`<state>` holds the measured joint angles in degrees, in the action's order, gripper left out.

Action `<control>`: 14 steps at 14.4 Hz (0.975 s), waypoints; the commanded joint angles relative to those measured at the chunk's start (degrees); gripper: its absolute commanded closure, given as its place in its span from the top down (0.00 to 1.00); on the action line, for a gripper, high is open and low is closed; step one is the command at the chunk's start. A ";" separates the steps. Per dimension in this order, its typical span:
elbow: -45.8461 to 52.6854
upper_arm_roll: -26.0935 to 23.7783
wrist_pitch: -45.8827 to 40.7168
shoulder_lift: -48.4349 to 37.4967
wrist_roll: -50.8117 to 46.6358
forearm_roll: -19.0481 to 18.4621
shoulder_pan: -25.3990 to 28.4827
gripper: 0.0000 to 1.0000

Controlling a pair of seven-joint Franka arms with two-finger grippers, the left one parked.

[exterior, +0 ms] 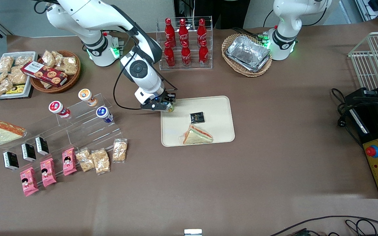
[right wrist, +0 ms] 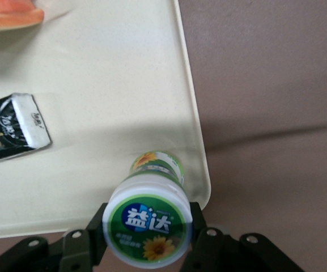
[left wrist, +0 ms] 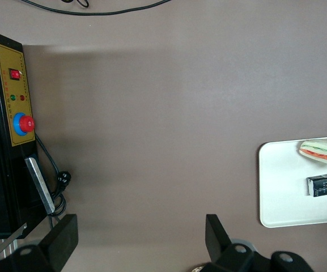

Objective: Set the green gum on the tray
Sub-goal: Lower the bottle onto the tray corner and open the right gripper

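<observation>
The green gum [right wrist: 148, 221], a small canister with a green-and-white lid and a green-yellow label, is held between the fingers of my right gripper [right wrist: 146, 232]. In the front view the gripper [exterior: 166, 105] is at the corner of the beige tray [exterior: 215, 108] that is farthest from the front camera and toward the working arm's end, with the green gum [exterior: 169, 108] just showing below it. In the right wrist view the canister's base hangs over the tray's rounded corner [right wrist: 200, 170]. I cannot tell whether it touches the tray.
On the tray lie a black packet [exterior: 197, 117] and a wrapped sandwich [exterior: 197, 135]. A clear tiered stand [exterior: 77, 121] with orange-, red- and blue-lidded canisters stands toward the working arm's end. A cola bottle rack [exterior: 184, 44] and a wicker basket of foil trays [exterior: 247, 54] stand farther from the front camera.
</observation>
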<state>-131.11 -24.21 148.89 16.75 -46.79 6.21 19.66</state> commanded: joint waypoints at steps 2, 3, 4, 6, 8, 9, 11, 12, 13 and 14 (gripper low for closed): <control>0.59 -0.04 2.02 2.15 -1.47 -1.37 0.38 0.56; 0.68 -0.04 2.02 2.41 -1.47 -1.37 0.29 0.70; 0.68 -0.04 2.02 2.41 -1.47 -1.37 0.29 0.74; 0.77 0.04 2.02 2.67 -1.47 -1.37 0.29 0.83; 0.86 0.04 2.02 2.68 -1.47 -1.37 0.29 1.00; 0.86 0.04 2.02 2.68 -1.47 -1.46 0.20 1.00; 0.86 0.04 2.02 2.59 -1.38 -1.46 0.11 1.00; 0.86 0.04 1.93 2.07 -1.29 -1.46 -0.32 1.00; 0.86 0.13 1.23 0.06 -1.03 -1.81 -0.76 1.00; 0.77 0.13 -0.69 -2.48 -1.03 -1.81 -1.29 1.00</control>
<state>-130.78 -24.04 149.96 18.09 -46.90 5.92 19.64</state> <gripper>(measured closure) 0.000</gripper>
